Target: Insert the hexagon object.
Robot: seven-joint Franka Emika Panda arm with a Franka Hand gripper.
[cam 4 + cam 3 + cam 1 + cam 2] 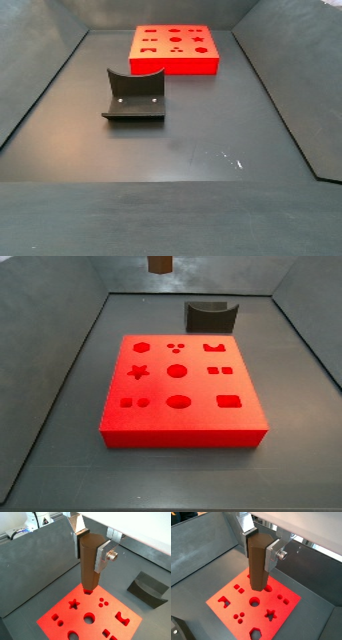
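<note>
Long slim brown hexagon peg (91, 562) clamped upright between flat silver fingers (103, 556) of gripper (260, 545), hanging above red block with shaped holes (254, 607). Lower tip over the block's hexagonal hole edge in one wrist view. Dark grey curved block (210, 316) apart on grey floor.

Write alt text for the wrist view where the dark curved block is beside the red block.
The end effector holds the brown peg upright between its silver fingers, the peg's lower end hanging above the far edge of the red block with its shaped holes. The dark curved block sits apart on the grey floor.
</note>
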